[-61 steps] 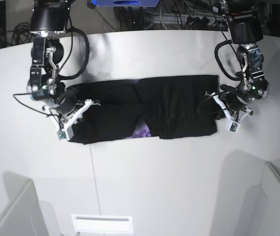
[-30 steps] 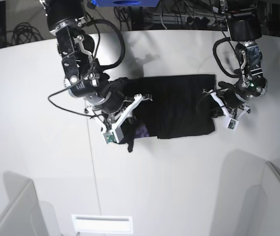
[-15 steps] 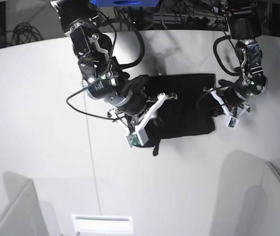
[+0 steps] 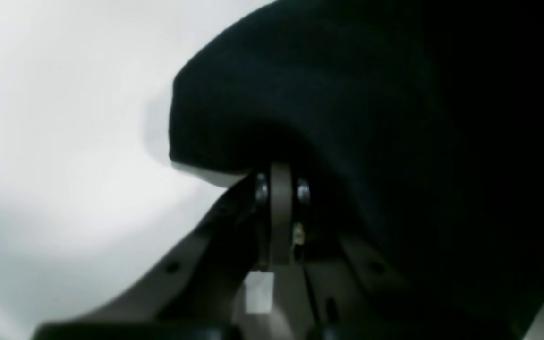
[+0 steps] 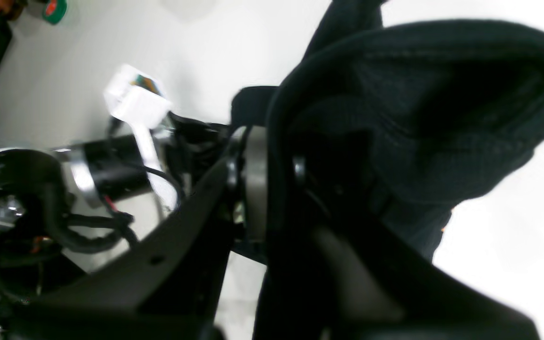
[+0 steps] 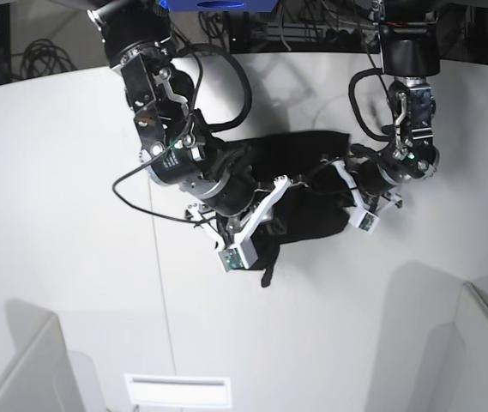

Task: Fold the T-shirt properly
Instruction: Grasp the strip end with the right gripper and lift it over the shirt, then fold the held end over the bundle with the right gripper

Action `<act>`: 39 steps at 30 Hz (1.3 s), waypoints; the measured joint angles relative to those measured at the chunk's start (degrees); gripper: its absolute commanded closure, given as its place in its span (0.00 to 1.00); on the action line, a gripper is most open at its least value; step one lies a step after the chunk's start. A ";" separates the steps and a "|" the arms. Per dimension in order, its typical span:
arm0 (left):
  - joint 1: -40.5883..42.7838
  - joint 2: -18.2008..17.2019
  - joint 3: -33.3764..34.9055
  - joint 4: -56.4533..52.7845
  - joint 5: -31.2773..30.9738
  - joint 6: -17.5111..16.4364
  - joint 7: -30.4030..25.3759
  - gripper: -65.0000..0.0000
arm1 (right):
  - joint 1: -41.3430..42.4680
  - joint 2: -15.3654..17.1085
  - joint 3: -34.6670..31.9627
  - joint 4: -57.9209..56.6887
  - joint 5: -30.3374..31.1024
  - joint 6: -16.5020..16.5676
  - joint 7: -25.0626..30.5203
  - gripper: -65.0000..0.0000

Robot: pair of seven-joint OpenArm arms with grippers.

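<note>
**A:** Right hand (image 6: 252, 225) was clamped on the T-shirt (image 6: 308, 176) — in the right wrist view the black cloth (image 5: 423, 118) was bunched thick between the jaws and ballooning over the top. A loose tail of fabric dangled below it in the base view. I'd guess it was carrying one end of the shirt over toward the other for a crosswise fold, which would explain the arm reaching so far across the counter (image 6: 72, 172).

**B:** And the left hand (image 6: 359, 202)?

**A:** At the shirt's other edge. The left wrist view showed a rounded fold of black fabric (image 4: 300, 94) draped right over the fingers, but too dark and blurry there — couldn't tell if it was pinching or just sitting under the cloth. Probably anchoring that end.

**B:** Which way did the shirt lie?

**A:** Middle of the counter, between the two hands, long axis running roughly from one arm to the other, already a compact dark block. No print showing.
</note>
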 measured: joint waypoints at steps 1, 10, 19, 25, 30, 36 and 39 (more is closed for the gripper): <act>-0.33 0.11 0.04 -0.02 0.15 -0.02 0.37 1.00 | 0.24 -0.13 0.00 -0.72 0.09 0.00 -0.02 1.00; -2.05 0.72 0.15 -0.46 1.11 -0.44 2.01 1.00 | 0.37 -0.33 -0.15 -5.22 -0.20 -0.04 3.85 1.00; -2.05 -0.15 -0.13 -0.24 1.09 -0.87 2.19 1.00 | 0.79 -1.25 -5.81 -6.86 0.59 -2.97 7.91 1.00; -1.68 -2.49 -0.85 -0.13 0.61 -1.03 2.40 1.00 | 1.95 -0.83 -10.80 -12.70 0.48 -6.21 11.96 1.00; 0.24 -2.86 -10.78 -0.02 1.14 -1.01 2.67 1.00 | 1.66 -1.07 -11.34 -15.19 0.52 -6.03 14.56 1.00; 5.66 -4.68 -15.82 5.38 2.03 -0.39 4.17 1.00 | 1.77 -1.25 -11.34 -15.13 0.39 -6.08 15.13 1.00; 7.67 -3.98 -18.29 8.11 2.89 -0.39 5.73 1.00 | 1.81 -1.79 -11.34 -15.13 0.35 -6.10 15.19 1.00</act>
